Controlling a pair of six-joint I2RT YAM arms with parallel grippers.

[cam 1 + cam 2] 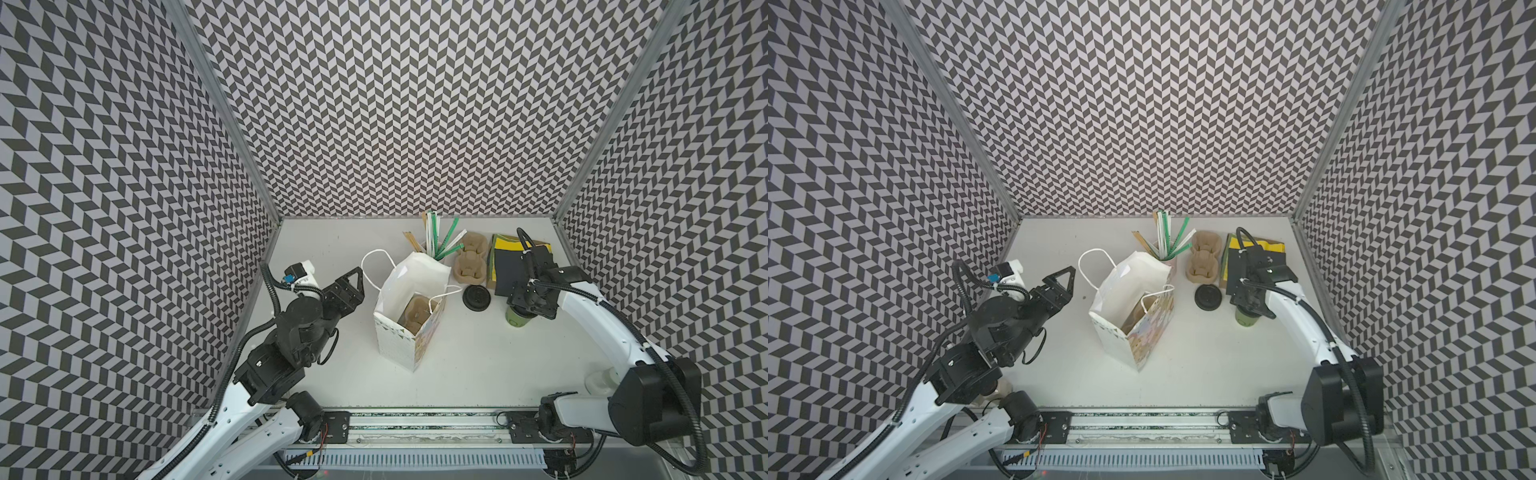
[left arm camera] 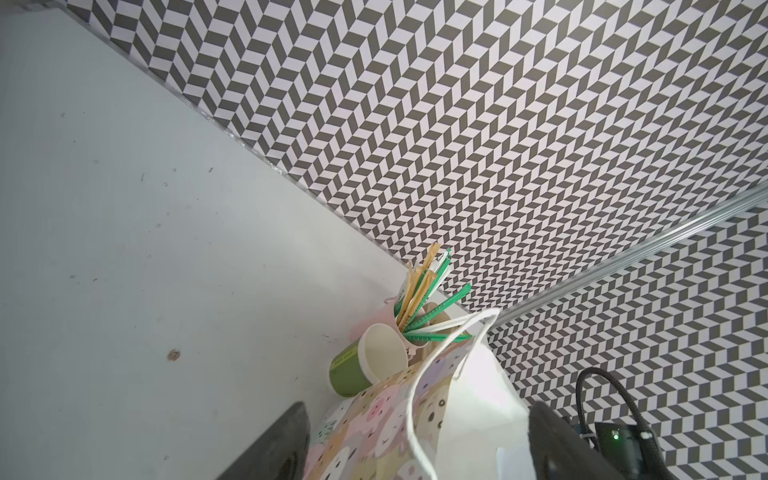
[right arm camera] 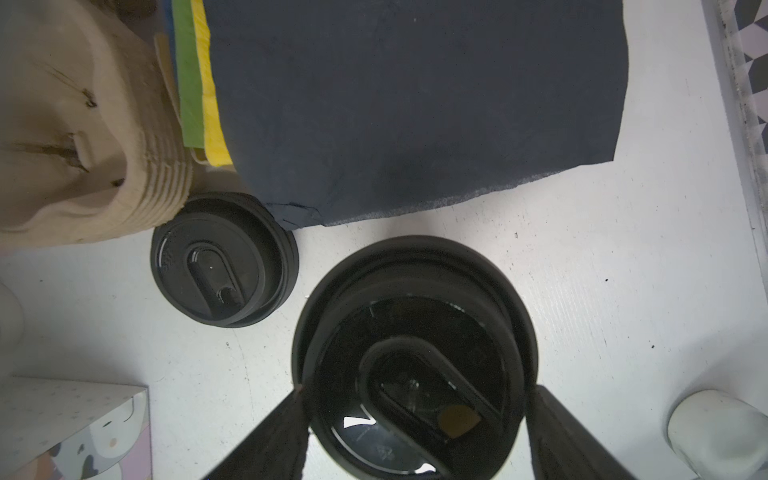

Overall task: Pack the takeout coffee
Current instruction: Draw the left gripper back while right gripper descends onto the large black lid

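The takeout coffee point(image 3: 415, 361) stands upright on the white table point(image 1: 478, 365), at about 3 o'clock from the open paper bag point(image 1: 409, 307), well apart from it. Its black lid is on. The right gripper point(image 3: 415, 440) straddles the cup from above, a finger point(image 3: 282, 436) on each side touching the lid's rim. At 10 o'clock from the cup, a spare black lid point(image 1: 477, 297) lies near it. The left gripper point(image 2: 415, 453) hovers at 9 o'clock from the bag, fingers spread and holding nothing, beside the bag's handle point(image 1: 376, 266).
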